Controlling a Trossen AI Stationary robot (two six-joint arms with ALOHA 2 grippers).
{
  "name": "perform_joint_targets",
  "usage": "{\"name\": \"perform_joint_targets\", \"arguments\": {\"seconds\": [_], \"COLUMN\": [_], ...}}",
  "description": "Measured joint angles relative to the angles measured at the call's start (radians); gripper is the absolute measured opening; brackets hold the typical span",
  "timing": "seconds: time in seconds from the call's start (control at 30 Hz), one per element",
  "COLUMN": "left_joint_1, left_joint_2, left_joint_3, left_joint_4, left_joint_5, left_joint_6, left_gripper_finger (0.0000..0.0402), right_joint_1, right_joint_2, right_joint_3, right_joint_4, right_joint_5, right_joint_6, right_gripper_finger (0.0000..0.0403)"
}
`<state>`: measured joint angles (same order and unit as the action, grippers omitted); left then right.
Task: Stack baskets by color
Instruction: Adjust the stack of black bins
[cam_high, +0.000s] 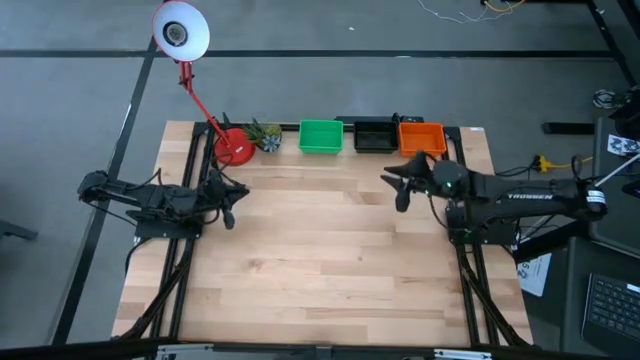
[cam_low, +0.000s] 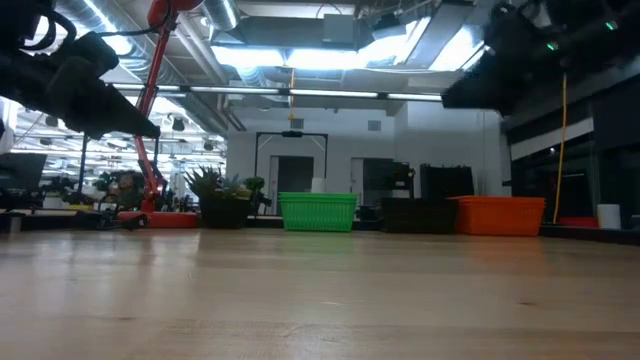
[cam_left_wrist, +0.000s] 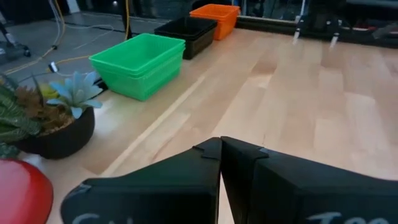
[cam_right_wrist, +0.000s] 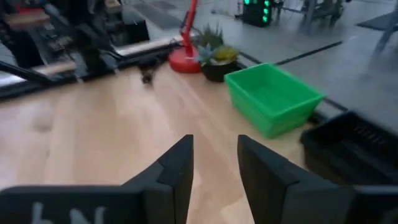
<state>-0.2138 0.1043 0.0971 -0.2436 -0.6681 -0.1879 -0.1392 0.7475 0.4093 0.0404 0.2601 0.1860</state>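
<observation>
High view: three basket stacks stand in a row along the far edge of the desk (cam_high: 320, 250), a pale surface of jointed wooden planks. The green baskets (cam_high: 321, 136) are on the left, the black baskets (cam_high: 374, 135) in the middle and the orange baskets (cam_high: 421, 137) on the right, each just beside its neighbour. All are shallow rectangular plastic tubs with perforated mesh walls and a plain rim. The right gripper (cam_high: 393, 183) hovers above the desk on the near side of the row, nearest the orange and black baskets but apart from them; its two dark, flat, blocky fingers (cam_right_wrist: 177, 171) stand spread with bare wood showing in the gap, and they hold nothing. The left gripper (cam_high: 236, 200) hangs over the left part of the desk, well apart from the baskets, with the green stack the closest; its fingers (cam_left_wrist: 205, 180) are pressed together edge to edge, empty. Left of the green baskets sits a small plant (cam_high: 266, 135) with spiky leaves in a dark round pot, and beside it the round red base of a desk lamp (cam_high: 234, 146), whose thin red stem rises to a white dome shade.
</observation>
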Motion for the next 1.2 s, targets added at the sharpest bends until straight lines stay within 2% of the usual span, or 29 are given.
{"name": "perform_joint_targets", "arguments": {"seconds": [0.13,0.3,0.5,0.63,0.9,1.2], "left_joint_1": [0.000,0.000,0.000,0.000,0.000,0.000], "left_joint_2": [0.000,0.000,0.000,0.000,0.000,0.000], "left_joint_3": [0.001,0.003,0.003,0.003,0.003,0.003], "left_joint_4": [-0.039,-0.053,-0.053,-0.053,-0.053,-0.054], "left_joint_5": [0.005,0.004,0.003,0.004,0.004,0.004], "left_joint_6": [0.001,-0.002,-0.012,-0.011,-0.011,-0.011], "left_gripper_finger": [0.0000,0.0000,0.0000,0.0000,0.0000,0.0000], "right_joint_1": [-0.075,-0.231,-0.442,-0.516,-0.558,-0.556], "right_joint_2": [0.108,0.262,0.514,0.721,1.053,1.212], "right_joint_3": [0.203,0.426,0.626,0.734,0.931,1.067], "right_joint_4": [-0.218,-0.365,-0.416,-0.479,-0.629,-0.695], "right_joint_5": [0.001,0.048,-0.126,-0.129,-0.128,-0.125], "right_joint_6": [-0.076,-0.161,-0.190,-0.235,-0.242,-0.221], "right_gripper_finger": [0.0124,0.0124,0.0124,0.0124,0.0123,0.0093]}}
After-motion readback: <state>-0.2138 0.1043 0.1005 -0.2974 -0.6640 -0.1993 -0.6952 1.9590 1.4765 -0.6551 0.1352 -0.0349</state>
